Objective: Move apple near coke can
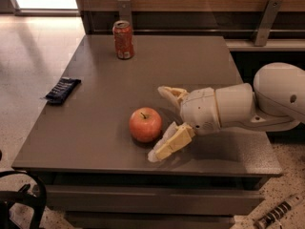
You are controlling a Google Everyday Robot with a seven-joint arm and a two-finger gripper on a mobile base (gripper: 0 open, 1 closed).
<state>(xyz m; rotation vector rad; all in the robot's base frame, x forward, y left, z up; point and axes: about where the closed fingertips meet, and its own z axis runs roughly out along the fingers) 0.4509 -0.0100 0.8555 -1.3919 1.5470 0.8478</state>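
The apple (145, 124) is round and red-orange with a short dark stem, and sits on the grey table (95, 123) near the front middle. The coke can (123, 40) stands upright at the far left part of the table, well away from the apple. My gripper (162, 123) comes in from the right at table height, open, with one cream finger (171, 93) behind and to the right of the apple and the other finger (170, 143) in front of it. The fingers flank the apple's right side and hold nothing.
A flat dark blue packet (63, 89) lies near the table's left edge. A wooden wall with metal brackets (265, 14) runs behind the table. A dark wheeled object (19, 199) sits on the floor at the lower left.
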